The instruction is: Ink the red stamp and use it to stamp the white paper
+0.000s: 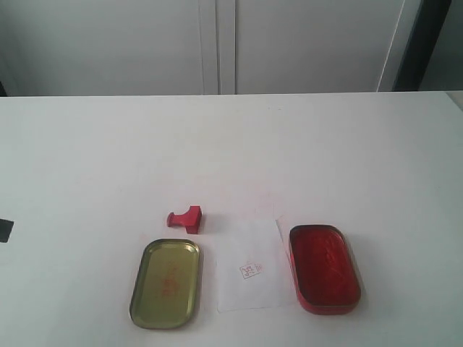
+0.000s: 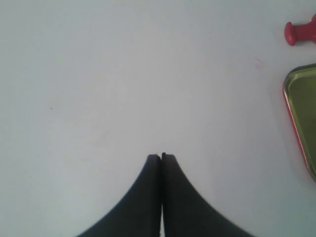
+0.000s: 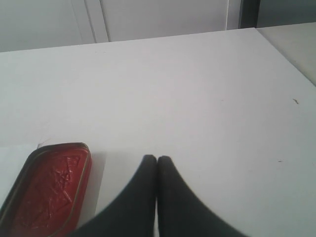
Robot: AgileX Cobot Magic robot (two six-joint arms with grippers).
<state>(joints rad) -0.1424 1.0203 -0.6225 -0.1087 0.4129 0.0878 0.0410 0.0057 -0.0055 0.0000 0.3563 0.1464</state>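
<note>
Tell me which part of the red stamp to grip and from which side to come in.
Grip the red stamp by its narrow handle, between knob and block, coming down from above. It lies on its side with the handle pointing toward the left arm's side, so the left gripper, once opened, could likely close across that thin neck, and the knob should stop it slipping off.

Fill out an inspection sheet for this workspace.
Surface: white table.
Job's things: red stamp lying on its side; white paper, small red print on it, between the open ink-pad tin and an upturned lid.
Clutter: nothing seen.
Grippers: left pincer shut, empty; right pincer shut, empty, near the tin.
Cables: nothing seen.
Surroundings: pale panels behind the table.
</note>
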